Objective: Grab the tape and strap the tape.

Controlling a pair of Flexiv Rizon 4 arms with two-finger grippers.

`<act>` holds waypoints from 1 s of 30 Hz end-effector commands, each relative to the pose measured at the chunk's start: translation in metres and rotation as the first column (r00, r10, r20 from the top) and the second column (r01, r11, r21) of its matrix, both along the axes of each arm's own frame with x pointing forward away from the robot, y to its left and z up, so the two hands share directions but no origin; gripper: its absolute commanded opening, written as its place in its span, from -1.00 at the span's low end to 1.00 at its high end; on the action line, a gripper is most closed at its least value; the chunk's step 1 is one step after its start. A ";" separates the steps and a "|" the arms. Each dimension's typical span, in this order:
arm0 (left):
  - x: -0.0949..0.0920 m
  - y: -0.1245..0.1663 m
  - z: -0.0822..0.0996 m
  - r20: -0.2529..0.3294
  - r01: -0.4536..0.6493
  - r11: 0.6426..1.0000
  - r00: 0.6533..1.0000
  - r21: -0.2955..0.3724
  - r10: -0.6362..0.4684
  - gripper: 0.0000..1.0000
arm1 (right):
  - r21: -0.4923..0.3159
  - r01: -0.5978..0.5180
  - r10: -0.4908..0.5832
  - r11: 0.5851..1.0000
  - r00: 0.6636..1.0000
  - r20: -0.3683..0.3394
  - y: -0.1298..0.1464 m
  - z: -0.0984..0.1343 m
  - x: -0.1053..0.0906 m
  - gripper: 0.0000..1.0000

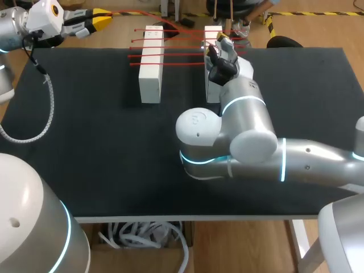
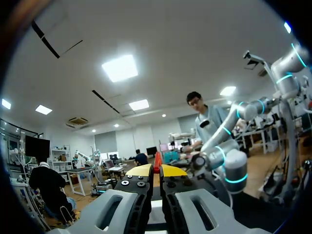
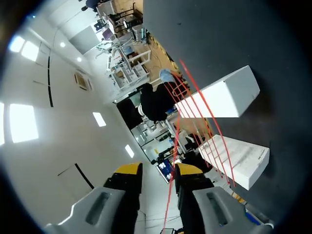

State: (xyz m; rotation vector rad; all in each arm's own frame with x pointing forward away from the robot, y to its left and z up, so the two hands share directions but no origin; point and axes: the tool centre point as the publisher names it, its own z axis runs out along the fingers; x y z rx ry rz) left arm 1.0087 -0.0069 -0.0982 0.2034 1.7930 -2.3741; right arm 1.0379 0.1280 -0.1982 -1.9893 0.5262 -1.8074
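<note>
Several red tape strands stretch across two white blocks, a left block and a right block, at the back of the black table. My right gripper sits over the far end of the right block. In the right wrist view its fingers stand part open, and one red tape strand runs between them. Ahead of it lie both blocks. My left gripper is shut on a red tape strand beyond the table's far left corner, its yellow tips together and pointing out into the room.
My right arm's big elbow lies across the table's middle. A white ribbed hose from my left arm hangs over the table's left side. Bare black surface spreads in front of the blocks and to the far right.
</note>
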 end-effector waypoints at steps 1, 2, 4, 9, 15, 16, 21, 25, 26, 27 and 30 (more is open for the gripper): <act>0.000 0.000 -0.001 0.001 -0.001 1.000 1.000 -0.001 0.001 -1.00 | -0.001 0.004 -0.004 1.000 1.000 -0.008 -0.002 0.001 -0.004 -0.64; 0.000 0.000 -0.001 0.001 -0.001 1.000 1.000 -0.001 0.001 -1.00 | -0.002 0.006 -0.006 1.000 1.000 -0.008 -0.003 0.001 -0.004 -0.65; 0.000 0.000 -0.001 0.001 -0.001 1.000 1.000 -0.001 0.001 -1.00 | -0.004 0.011 -0.011 1.000 1.000 -0.008 -0.004 0.001 -0.005 -0.60; 0.000 0.000 -0.001 0.001 -0.001 1.000 1.000 -0.001 0.001 -1.00 | -0.005 0.016 -0.016 1.000 1.000 -0.007 -0.005 0.000 -0.005 -1.00; 0.000 0.000 -0.001 0.001 -0.001 1.000 1.000 -0.001 0.001 -1.00 | -0.027 0.026 -0.026 0.999 1.000 -0.003 -0.006 -0.001 -0.004 -1.00; 0.000 0.000 -0.001 0.001 -0.001 1.000 1.000 -0.001 0.001 -1.00 | -0.041 0.026 -0.026 0.999 1.000 0.002 -0.005 0.000 -0.003 -1.00; 0.000 0.000 -0.001 0.001 -0.001 1.000 1.000 -0.001 0.001 -1.00 | -0.151 0.037 -0.034 0.988 0.999 0.026 -0.002 0.005 0.002 -1.00; 0.000 0.000 -0.001 0.001 -0.001 1.000 1.000 -0.001 0.001 -1.00 | -0.364 0.031 -0.002 0.931 0.997 0.080 0.007 0.016 0.006 -1.00; 0.000 0.000 -0.001 0.001 -0.001 1.000 1.000 -0.001 0.001 -1.00 | -0.424 0.044 0.003 0.905 0.994 0.110 0.010 0.019 0.008 -1.00; 0.000 0.000 -0.001 0.001 -0.001 1.000 1.000 -0.001 0.001 -1.00 | -0.451 0.051 0.006 0.891 0.992 0.123 0.013 0.021 0.009 -1.00; 0.000 0.000 -0.001 0.001 -0.001 1.000 1.000 -0.001 0.001 -1.00 | -0.570 0.083 0.017 0.817 0.986 0.169 0.019 0.026 0.012 -1.00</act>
